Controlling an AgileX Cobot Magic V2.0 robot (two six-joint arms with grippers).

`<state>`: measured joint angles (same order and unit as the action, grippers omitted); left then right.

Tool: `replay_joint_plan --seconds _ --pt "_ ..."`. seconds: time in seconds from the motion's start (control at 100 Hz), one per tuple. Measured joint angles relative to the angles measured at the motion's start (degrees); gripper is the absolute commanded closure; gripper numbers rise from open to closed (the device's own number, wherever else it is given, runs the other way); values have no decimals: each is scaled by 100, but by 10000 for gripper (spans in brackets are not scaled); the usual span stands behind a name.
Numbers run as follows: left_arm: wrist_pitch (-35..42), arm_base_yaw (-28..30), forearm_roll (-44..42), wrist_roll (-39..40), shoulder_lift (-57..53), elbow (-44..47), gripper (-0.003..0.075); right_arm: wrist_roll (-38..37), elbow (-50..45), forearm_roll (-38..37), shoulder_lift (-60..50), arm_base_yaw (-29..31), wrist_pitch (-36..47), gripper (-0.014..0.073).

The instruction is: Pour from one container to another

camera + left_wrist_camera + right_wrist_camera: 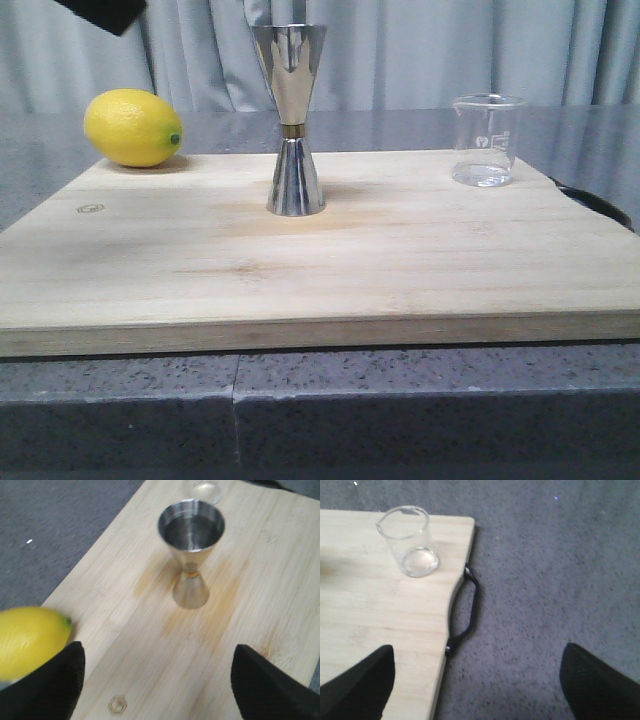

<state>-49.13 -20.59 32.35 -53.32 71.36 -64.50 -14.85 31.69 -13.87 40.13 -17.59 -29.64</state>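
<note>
1. The small clear glass beaker [487, 141] stands upright at the far right of the pale wooden cutting board [320, 270]. Its long axis is vertical and its mouth faces up. The right wrist view shows a slight pour lip on the rim; I can't tell from the front which way it faces.
2. The tall shiny steel hourglass jigger [291, 120] with a gold waist band stands upright near the board's middle, well apart from the beaker, open cup upward.
3. My right gripper [477, 680] hangs above the board's right edge by the black handle [467, 611], fingers spread wide, holding nothing, beaker ahead of it.
4. My left gripper [157, 680] hovers over the board's left part, also spread and empty, with the yellow lemon [133, 127] beside one finger.
5. I judge nothing is grasped yet: the step in hand is the approach. Next I must bring my right fingers around the beaker's wall, lift, then tip it over the jigger.
</note>
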Motion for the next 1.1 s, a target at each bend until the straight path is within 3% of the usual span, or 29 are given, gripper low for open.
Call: replay_joint_plan --seconds 0.19,0.47,0.68,0.95,1.02,1.1 --pt "-446 0 -1756 2345 -754 0 162 0 646 34 0 0 -1360 8" --pt "-1110 0 -3074 4519 -1712 12 166 0 1287 9 -54 0 -2387 8" --pt "-693 0 -3304 5332 -2683 702 166 40 1297 -2 -438 0 -2420 8" --pt "403 0 -3339 5644 -3705 1930 168 78 1297 -123 -1219 0 -1917 9" --pt "645 0 -3339 5655 -3770 2062 198 78 1311 -224 -1323 0 -1879 27" --pt "829 0 -3339 5675 -3780 2126 261 82 1311 -299 -1375 0 -1872 110"
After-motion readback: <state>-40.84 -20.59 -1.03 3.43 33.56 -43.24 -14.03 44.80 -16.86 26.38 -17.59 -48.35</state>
